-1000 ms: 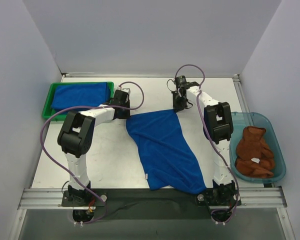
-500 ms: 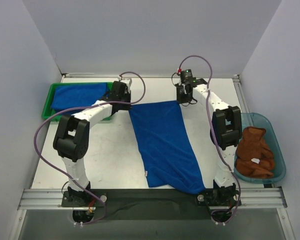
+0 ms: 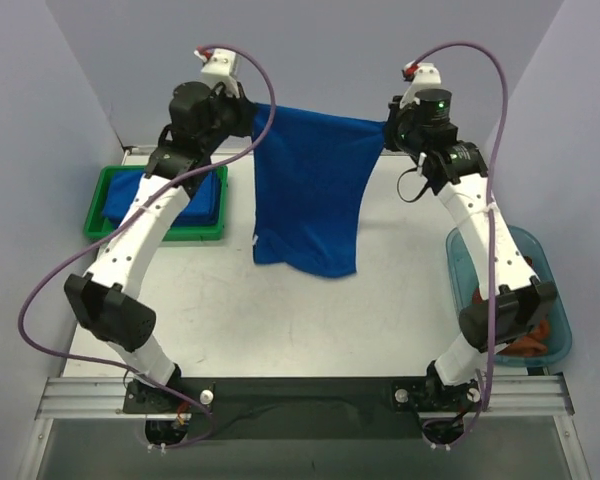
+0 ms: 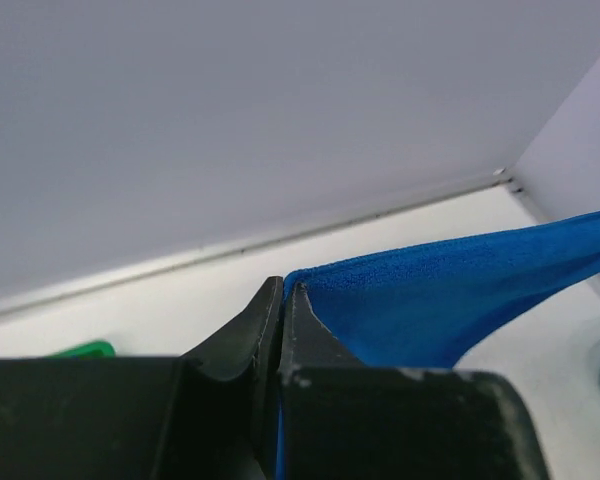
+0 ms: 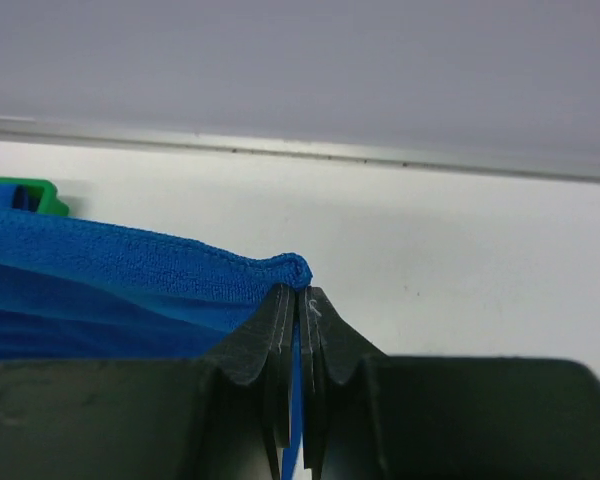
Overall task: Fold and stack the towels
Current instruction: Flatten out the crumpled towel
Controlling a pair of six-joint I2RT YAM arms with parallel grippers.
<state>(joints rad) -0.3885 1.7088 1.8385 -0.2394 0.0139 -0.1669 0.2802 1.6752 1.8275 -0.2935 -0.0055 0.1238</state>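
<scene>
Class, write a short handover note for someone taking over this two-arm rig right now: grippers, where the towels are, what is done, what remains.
Grippers: left gripper shut on one top corner of the hanging blue towel; right gripper shut on the other. The towel hangs spread between them above the table.
Done: a folded blue towel lies in the green tray.
Left: fold and stack the held towel, then the rust-brown towel, crumpled in the teal bin.

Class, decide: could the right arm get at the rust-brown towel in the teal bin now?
Probably not yet: the right gripper is shut on a corner of the hanging blue towel, held high, far from the teal bin; the rust-brown towel is partly hidden behind that arm.
</scene>
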